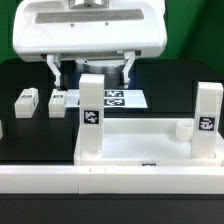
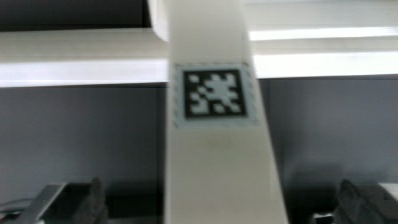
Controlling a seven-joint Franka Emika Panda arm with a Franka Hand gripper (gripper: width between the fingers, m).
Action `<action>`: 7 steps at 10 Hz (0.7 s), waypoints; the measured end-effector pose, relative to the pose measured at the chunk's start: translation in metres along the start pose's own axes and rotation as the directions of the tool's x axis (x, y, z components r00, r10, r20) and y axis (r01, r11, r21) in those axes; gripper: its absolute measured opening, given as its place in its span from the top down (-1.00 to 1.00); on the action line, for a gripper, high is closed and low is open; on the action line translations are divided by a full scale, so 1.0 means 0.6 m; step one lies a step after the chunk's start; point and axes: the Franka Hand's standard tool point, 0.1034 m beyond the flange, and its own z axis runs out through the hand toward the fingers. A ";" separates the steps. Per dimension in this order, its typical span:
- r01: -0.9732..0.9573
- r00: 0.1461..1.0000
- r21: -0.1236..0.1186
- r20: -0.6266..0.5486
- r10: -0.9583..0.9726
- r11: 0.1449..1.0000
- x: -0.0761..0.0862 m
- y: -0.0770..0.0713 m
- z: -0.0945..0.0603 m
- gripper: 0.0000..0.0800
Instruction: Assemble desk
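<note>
Hand (image 1: 92, 76) unclenched, clear of upright leg (image 2: 215, 160); second leg (image 1: 208, 120) only in exterior view

On black table (image 1: 35, 135), marker board (image 1: 124, 98) flat; white rail (image 1: 40, 182) seemingly along near edge.

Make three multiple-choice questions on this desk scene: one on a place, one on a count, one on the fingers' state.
1. Where do the loose legs lie? A. on the black table, to the exterior view's left of the tabletop; B. inside the tabletop; C. stacked together.
2. How many upright legs stand in the tabletop? A. one; B. two; C. four.
3. The fingers are: A. shut on a leg; B. open; C. out of view.
1 A: both lie flat on black. 2 B: one at each end. 3 B: gaps flank the leg between them.
</note>
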 end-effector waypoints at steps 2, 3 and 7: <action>-0.025 0.997 0.035 0.067 0.023 0.999 0.015 -0.002 -0.003 -0.62; -0.047 0.989 0.064 0.141 0.037 0.997 0.011 -0.006 0.002 -0.62; -0.125 0.940 0.128 0.332 0.077 0.984 -0.006 -0.031 0.002 -0.62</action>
